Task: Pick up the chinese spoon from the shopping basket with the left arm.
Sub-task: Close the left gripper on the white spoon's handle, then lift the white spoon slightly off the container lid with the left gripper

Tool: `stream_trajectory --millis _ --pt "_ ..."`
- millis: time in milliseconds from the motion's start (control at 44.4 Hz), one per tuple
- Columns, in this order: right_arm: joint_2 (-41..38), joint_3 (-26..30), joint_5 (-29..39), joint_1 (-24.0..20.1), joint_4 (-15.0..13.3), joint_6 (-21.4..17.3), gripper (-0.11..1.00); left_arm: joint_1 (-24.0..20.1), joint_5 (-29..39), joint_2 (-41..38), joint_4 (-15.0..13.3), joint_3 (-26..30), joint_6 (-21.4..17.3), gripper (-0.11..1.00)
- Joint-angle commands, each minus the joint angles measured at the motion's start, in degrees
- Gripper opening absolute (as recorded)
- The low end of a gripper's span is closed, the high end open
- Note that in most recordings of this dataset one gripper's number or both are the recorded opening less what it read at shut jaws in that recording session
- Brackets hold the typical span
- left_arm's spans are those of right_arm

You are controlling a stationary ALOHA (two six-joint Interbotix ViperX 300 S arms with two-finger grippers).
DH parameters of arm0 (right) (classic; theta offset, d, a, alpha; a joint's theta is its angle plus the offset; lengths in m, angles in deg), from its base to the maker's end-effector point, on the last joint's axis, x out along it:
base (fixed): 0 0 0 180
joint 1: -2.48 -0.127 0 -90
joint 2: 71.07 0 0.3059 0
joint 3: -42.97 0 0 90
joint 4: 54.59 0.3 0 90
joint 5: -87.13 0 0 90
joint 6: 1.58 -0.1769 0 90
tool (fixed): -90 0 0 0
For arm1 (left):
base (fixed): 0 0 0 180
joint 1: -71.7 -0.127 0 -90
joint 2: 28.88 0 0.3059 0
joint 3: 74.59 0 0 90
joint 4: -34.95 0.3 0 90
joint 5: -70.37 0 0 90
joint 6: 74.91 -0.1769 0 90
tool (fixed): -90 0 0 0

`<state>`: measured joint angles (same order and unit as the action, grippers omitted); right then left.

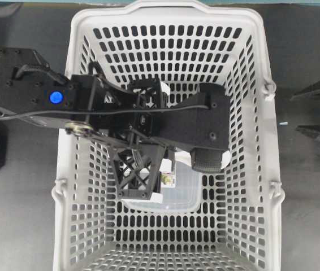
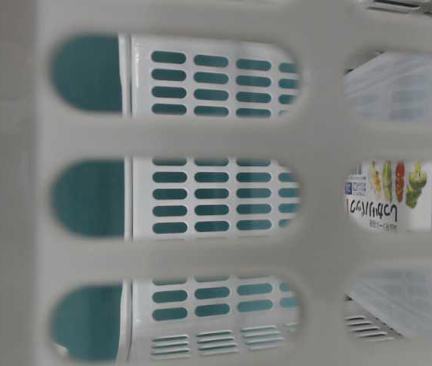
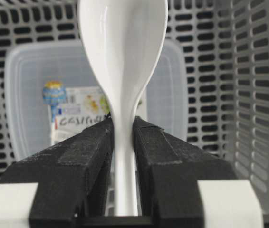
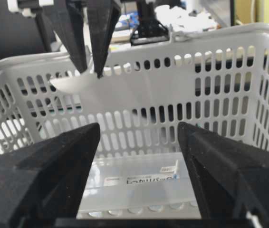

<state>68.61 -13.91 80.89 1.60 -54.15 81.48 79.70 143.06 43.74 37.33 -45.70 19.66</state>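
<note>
My left gripper is shut on the handle of the white chinese spoon, whose bowl reaches under the wrist camera. It holds the spoon in the air inside the light-grey shopping basket, above the clear box. In the right wrist view the left gripper hangs near the basket's rim with the spoon at its fingertips. In the overhead view the left gripper is in the middle of the basket and hides most of the spoon. My right gripper is open and empty outside the basket's wall.
The clear box with a printed label lies on the basket floor under the left gripper; it also shows in the right wrist view and the table-level view. The basket's slotted walls stand close round the left gripper. The right gripper is at the basket's right.
</note>
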Motion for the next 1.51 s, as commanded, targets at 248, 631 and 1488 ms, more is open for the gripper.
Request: stream_trajectory --millis 248,631,1488 --pt "-0.35 0.44 -0.44 -0.09 0.18 -0.09 0.65 0.18 0.18 2.02 0.18 2.29 -0.09 0.13" --pt "-0.35 0.44 -0.35 -0.09 0.18 -0.09 0.65 0.18 0.26 2.02 0.18 2.02 -0.09 0.13" --pt "-0.35 0.44 -0.35 -0.18 0.18 -0.09 0.65 0.18 0.26 1.76 0.18 1.58 -0.09 0.13"
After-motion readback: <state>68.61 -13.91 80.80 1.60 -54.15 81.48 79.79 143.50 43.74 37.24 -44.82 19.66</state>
